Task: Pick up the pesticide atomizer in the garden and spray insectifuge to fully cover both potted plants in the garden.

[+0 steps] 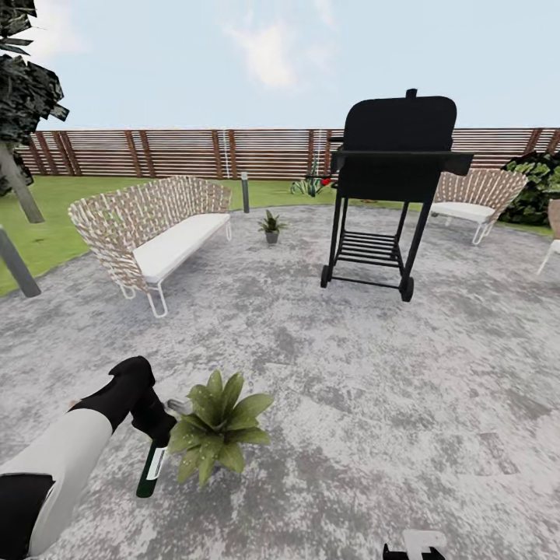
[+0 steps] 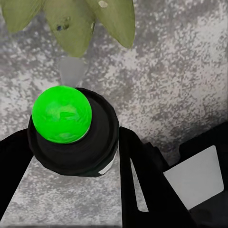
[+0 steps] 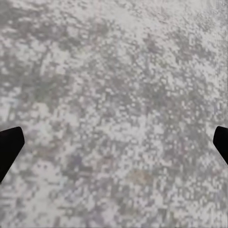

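My left gripper (image 1: 158, 429) is shut on the pesticide atomizer (image 1: 152, 468), a slim dark bottle with a white label that hangs just left of the broad-leaved potted plant (image 1: 218, 432). In the left wrist view the atomizer (image 2: 71, 130) has a bright green top and sits between the black fingers (image 2: 142, 180), with the plant's leaves (image 2: 76, 23) close beyond it. A pale grey wedge (image 2: 71, 71) lies between the top and the leaves. The smaller, spikier potted plant (image 1: 271, 226) stands far back on the patio. My right gripper (image 3: 114, 142) is open over bare paving.
A wicker sofa (image 1: 155, 229) stands back left and a black grill (image 1: 393, 183) back centre-right. A wicker chair (image 1: 474, 198) is behind the grill. The wooden fence (image 1: 179, 152) and lawn ring the mottled grey patio (image 1: 389, 389). Grey poles (image 1: 15, 260) rise at the left.
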Robot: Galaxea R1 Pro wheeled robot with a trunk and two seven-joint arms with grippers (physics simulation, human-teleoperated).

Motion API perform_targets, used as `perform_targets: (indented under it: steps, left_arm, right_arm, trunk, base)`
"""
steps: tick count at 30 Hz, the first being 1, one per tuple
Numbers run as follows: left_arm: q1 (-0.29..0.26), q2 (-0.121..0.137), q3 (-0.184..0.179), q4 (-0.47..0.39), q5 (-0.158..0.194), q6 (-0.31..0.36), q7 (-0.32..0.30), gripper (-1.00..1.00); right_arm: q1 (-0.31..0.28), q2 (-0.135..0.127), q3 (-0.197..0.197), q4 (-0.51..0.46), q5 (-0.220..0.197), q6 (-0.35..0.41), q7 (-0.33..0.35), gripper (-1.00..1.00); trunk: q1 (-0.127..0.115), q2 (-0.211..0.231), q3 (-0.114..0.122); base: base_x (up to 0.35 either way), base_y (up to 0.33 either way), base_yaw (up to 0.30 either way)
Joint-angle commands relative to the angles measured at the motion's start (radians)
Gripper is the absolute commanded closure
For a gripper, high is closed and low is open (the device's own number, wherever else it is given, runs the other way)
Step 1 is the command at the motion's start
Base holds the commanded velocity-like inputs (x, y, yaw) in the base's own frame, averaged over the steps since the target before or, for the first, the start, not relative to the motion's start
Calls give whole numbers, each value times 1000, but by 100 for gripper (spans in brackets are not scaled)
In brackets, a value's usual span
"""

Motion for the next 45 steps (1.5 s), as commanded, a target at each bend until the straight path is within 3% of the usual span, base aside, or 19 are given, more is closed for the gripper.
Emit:
perform_targets:
  steps: [1,7,21,24,27,32,36,38,45]
  left_arm:
    - [0,4,-5,-1,-6,6,-15,100]
    - [7,12,-8,0,-10,-5,-74,100]
    - [13,0,-3,0,-11,-6,-71,100]
    - [41,1,-3,0,-13,-5,-67,100]
    - [83,1,-2,-1,-12,-7,-55,100]
    - [97,2,0,-1,-12,-6,-40,100]
    - [128,-1,3,0,1,-5,64,100]
    - [162,-10,7,-1,24,-5,104,100]
    - [177,-23,10,-1,68,-5,116,100]
  right_arm:
    - [-1,0,8,1,-5,-2,-4,-100]
    - [-1,0,8,1,-5,-2,-4,-100]
    - [0,0,8,1,-5,-2,-4,-100]
    - [0,0,8,1,-5,-2,-4,-100]
    - [-1,0,8,1,-5,-2,-4,-100]
    - [-1,0,8,1,-5,-2,-4,-100]
    - [0,-6,9,3,-3,-2,0,-100]
    - [0,-9,10,3,-3,-2,2,-100]
    - [0,-5,10,2,-5,-2,4,-100]
  trunk:
    - [0,0,-1]
    - [0,0,-1]
    - [0,0,-1]
    - [0,0,-1]
    - [0,0,-1]
    - [0,0,-1]
    - [0,0,-1]
    - [0,0,-1]
    - [0,0,-1]
  base:
    - [26,-3,37]
    - [5,-1,38]
    - [20,-63,264]
    - [69,-256,276]
    - [-32,-263,276]
    - [-208,-200,230]
    - [-37,-27,20]
    - [-6,-4,3]
    - [0,0,0]
